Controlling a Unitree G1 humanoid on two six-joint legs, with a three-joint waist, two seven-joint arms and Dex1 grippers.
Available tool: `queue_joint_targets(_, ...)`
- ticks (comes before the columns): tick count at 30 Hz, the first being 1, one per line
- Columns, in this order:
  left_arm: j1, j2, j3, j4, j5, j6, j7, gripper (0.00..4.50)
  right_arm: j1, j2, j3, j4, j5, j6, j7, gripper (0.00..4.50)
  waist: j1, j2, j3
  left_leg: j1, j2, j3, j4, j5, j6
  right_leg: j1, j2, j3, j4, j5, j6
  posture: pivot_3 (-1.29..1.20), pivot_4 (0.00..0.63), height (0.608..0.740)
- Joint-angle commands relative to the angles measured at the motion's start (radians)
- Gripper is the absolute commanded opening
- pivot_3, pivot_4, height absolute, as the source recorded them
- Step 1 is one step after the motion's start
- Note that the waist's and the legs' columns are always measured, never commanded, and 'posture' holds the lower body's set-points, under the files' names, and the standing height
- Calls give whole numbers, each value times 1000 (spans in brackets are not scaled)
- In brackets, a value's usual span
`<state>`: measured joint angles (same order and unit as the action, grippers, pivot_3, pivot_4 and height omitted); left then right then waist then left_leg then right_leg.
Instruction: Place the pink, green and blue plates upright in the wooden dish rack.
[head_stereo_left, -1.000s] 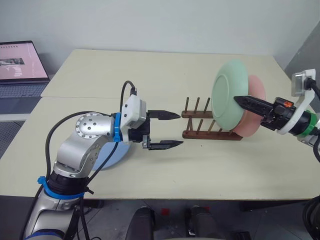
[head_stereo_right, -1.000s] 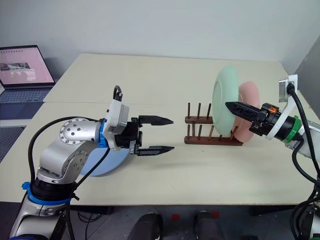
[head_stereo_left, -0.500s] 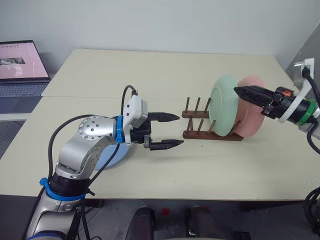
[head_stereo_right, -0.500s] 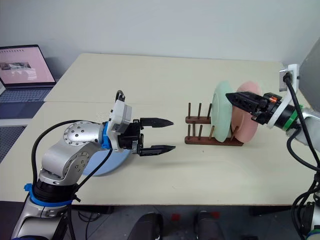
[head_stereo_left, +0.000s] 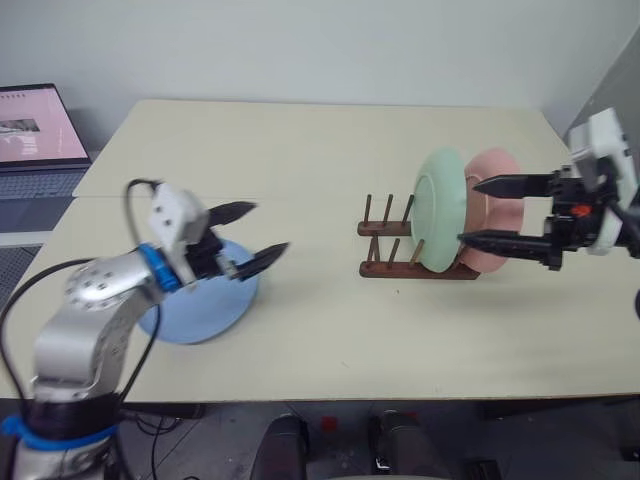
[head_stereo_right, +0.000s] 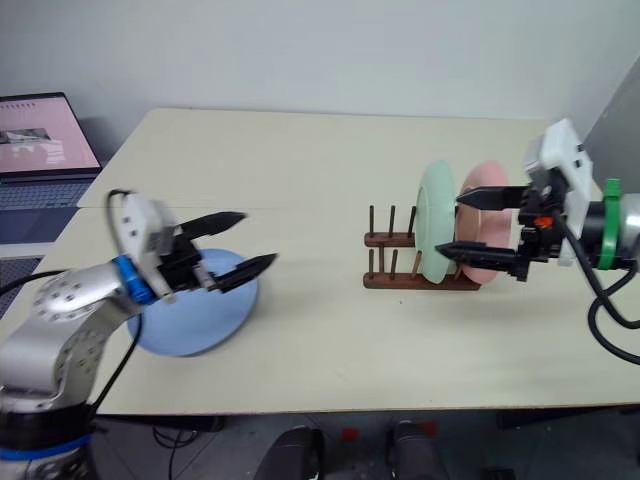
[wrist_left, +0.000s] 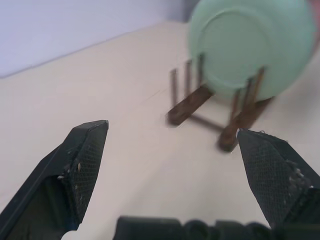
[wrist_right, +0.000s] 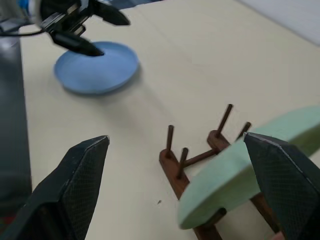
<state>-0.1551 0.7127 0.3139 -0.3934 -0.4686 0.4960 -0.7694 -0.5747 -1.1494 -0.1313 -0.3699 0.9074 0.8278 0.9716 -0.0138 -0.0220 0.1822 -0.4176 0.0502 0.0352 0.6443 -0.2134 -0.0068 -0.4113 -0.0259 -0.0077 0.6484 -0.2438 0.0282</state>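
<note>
- The wide cream table (head_stereo_left: 330, 330) is carrying everything;
- The flat light blue round plate (head_stereo_left: 205, 310) is lying beside the left gripper (head_stereo_left: 252, 236), whose fingers are standing apart, probably for taking its rim;
- The mint green plate (head_stereo_left: 440, 208) and pastel pink plate (head_stereo_left: 492, 205) are standing upright between pegs of the dark wooden dish rack (head_stereo_left: 395, 245);
- The right gripper (head_stereo_left: 490, 212) is hanging open beside them, holding nothing.

the left arm reaches in low from the robot's left side, bent at the elbow, and its left gripper (head_stereo_left: 250, 232) points across toward the right with both black fingers spread wide and empty. the right arm enters from the right edge, and the right gripper (head_stereo_left: 482, 212) points toward the left, its two fingers also wide apart, holding nothing.
</note>
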Motion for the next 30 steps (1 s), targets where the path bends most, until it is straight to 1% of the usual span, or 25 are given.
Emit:
queue_joint_targets(1, 70, -6, 161, -24, 23, -13, 100, 4485, -73, 29, 50, 3, -63, -62, 68, 4500, 3, 0, 0, 0, 1, -1, 0, 0, 0, 0, 0, -1, 0, -1, -2, 0, 150, 740)
queue_joint_targets(2, 97, -20, 201, -21, 18, 11, 138, 4485, -96, 47, 72, 15, -80, -70, 80, 4500, 5, 0, 0, 0, 2, -1, 1, 0, 0, 0, 0, -1, 0, -1, -3, 0, 150, 740)
queue_joint_targets(4, 175, -51, 275, -10, -5, 114, 211, 4485, -143, 88, 115, 49, -111, -90, 110, 4500, 10, -1, 0, 0, 7, 1, 1, 0, -1, 0, -1, -1, -1, -1, -5, 0, 150, 740)
queue_joint_targets(7, 230, -95, 324, -2, -37, 187, 275, 4485, -176, 123, 152, 94, -155, -112, 159, 4500, 14, -1, 0, 0, 7, 4, 1, 0, -1, 0, -3, 0, -2, -1, -5, 0, 150, 740)
queue_joint_targets(12, 218, -170, 382, 34, -89, 311, 403, 4485, -183, 153, 169, 110, -195, -138, 219, 4500, 27, -2, 0, -1, 6, 3, 1, 0, -1, 0, -4, -2, -2, 1, -8, 0, 150, 740)
queue_joint_targets(13, 218, -181, 379, 40, -92, 333, 424, 4485, -182, 158, 170, 108, -200, -141, 225, 4500, 27, -3, 0, -1, 6, 3, 1, 0, -1, 0, -4, -1, -2, 2, -9, 0, 150, 740)
queue_joint_targets(17, 197, -215, 364, 63, -137, 462, 486, 4485, -184, 172, 179, 96, -217, -143, 250, 4500, 25, -3, 0, -1, 7, 3, 1, 0, -1, 0, -4, -2, -1, 2, -9, 0, 150, 740)
queue_joint_targets(22, 136, -245, 386, 118, -200, 593, 548, 4485, -206, 184, 181, 74, -220, -122, 260, 4500, 25, -2, 0, 0, 7, 3, 2, 0, -1, 0, -2, -2, 0, 3, -9, 0, 150, 740)
queue_joint_targets(23, 124, -248, 390, 124, -208, 610, 558, 4126, -209, 186, 180, 68, -218, -116, 259, 4500, 25, -2, 0, 0, 7, 3, 1, 0, -1, 0, -2, -2, 0, 3, -10, 0, 150, 740)
queue_joint_targets(24, 115, -250, 393, 128, -214, 622, 565, 3951, -212, 187, 179, 64, -216, -111, 259, 4500, 25, -2, 0, 1, 7, 3, 1, 0, -1, 0, -2, -2, 0, 3, -10, 0, 150, 740)
queue_joint_targets(30, 67, -238, 357, 145, -209, 670, 585, 2303, -208, 187, 178, 50, -223, -105, 260, 4500, 26, -2, 0, 1, 7, 3, 1, 0, -2, 0, -2, -1, 0, 3, -10, 0, 150, 740)
